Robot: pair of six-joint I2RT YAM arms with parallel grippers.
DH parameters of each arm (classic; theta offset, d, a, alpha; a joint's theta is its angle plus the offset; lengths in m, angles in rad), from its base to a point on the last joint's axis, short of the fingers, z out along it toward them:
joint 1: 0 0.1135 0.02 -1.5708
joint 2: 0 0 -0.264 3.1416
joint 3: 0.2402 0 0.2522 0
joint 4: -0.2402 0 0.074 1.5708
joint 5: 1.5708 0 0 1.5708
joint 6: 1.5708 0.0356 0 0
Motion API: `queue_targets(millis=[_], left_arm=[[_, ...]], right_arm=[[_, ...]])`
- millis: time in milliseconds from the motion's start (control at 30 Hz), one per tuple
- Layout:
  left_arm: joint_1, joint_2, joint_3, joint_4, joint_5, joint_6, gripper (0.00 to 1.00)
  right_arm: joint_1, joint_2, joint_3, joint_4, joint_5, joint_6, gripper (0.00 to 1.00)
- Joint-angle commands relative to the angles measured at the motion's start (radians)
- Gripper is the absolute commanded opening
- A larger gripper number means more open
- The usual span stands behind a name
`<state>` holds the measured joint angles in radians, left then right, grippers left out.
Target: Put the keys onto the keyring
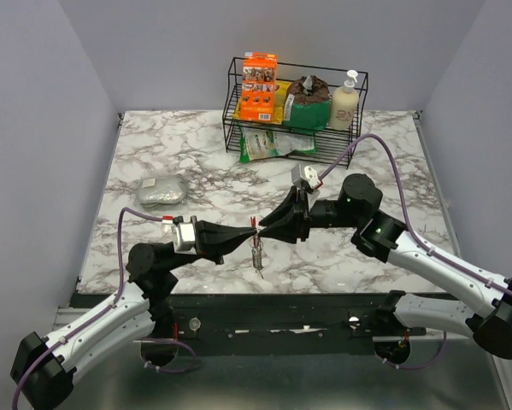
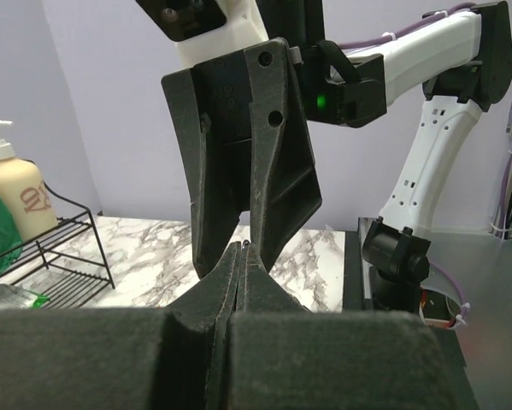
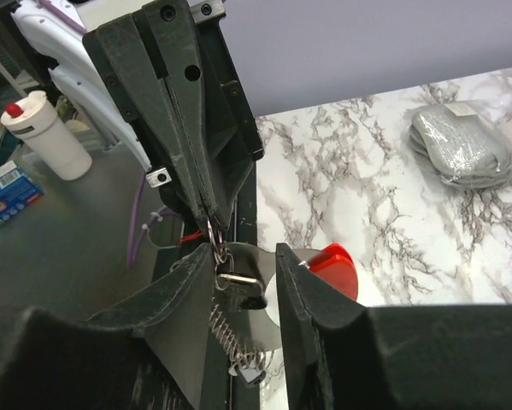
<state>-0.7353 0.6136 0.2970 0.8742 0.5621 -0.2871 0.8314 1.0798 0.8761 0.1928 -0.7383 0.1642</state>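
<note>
1. The left gripper (image 3: 211,224), in the upper left of the right wrist view, is clenched on the keyring (image 3: 214,243). The keys (image 3: 237,278) hang just below it, near frame centre.
2. The right gripper (image 3: 244,256) straddles the bunch with its jaws parted and grips nothing.
3. Handling, as judged: the keys are probably light, rigid and slick, and they swing freely. A wire coil (image 3: 230,329) dangles with them.
4. Recommended hold: across a key's flat head, not its narrow blade.
</note>
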Motion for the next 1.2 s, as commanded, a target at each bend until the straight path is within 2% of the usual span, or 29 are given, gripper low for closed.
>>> queue_targets(millis=[0, 133, 167, 267, 433, 633, 667, 733, 767, 967, 1167], left_arm=[[-0.004, -0.014, 0.024, 0.060, 0.021, -0.014, 0.00], [-0.004, -0.014, 0.024, 0.055, 0.025, -0.015, 0.00], [-0.004, -0.014, 0.024, 0.054, 0.025, -0.015, 0.00], [-0.004, -0.015, 0.024, 0.040, 0.030, -0.009, 0.00], [-0.004, -0.049, 0.065, -0.153, 0.055, 0.100, 0.00], [-0.004, -0.083, 0.131, -0.380, 0.068, 0.178, 0.01], [-0.004, -0.084, 0.154, -0.415, 0.074, 0.207, 0.07], [-0.004, -0.086, 0.174, -0.495, 0.079, 0.229, 0.13], [-0.004, -0.087, 0.191, -0.520, 0.085, 0.245, 0.20], [-0.004, -0.094, 0.247, -0.656, 0.091, 0.282, 0.36], [-0.004, -0.052, 0.368, -0.865, 0.093, 0.365, 0.54]], right_arm=[[0.005, 0.009, 0.029, 0.002, -0.033, -0.008, 0.34], [0.005, 0.006, 0.031, 0.011, -0.032, 0.001, 0.20], [0.005, 0.003, 0.032, 0.011, -0.029, 0.003, 0.12], [0.005, 0.003, 0.031, 0.013, -0.013, 0.012, 0.01], [0.005, -0.001, 0.024, 0.002, 0.020, -0.002, 0.00], [0.005, 0.005, 0.058, -0.088, 0.056, -0.058, 0.00], [0.006, 0.008, 0.064, -0.116, 0.057, -0.066, 0.00], [0.005, 0.008, 0.077, -0.134, 0.051, -0.090, 0.00], [0.006, 0.008, 0.078, -0.147, 0.054, -0.095, 0.01], [0.006, 0.019, 0.100, -0.190, 0.056, -0.137, 0.00], [0.006, 0.057, 0.162, -0.353, 0.079, -0.222, 0.00]])
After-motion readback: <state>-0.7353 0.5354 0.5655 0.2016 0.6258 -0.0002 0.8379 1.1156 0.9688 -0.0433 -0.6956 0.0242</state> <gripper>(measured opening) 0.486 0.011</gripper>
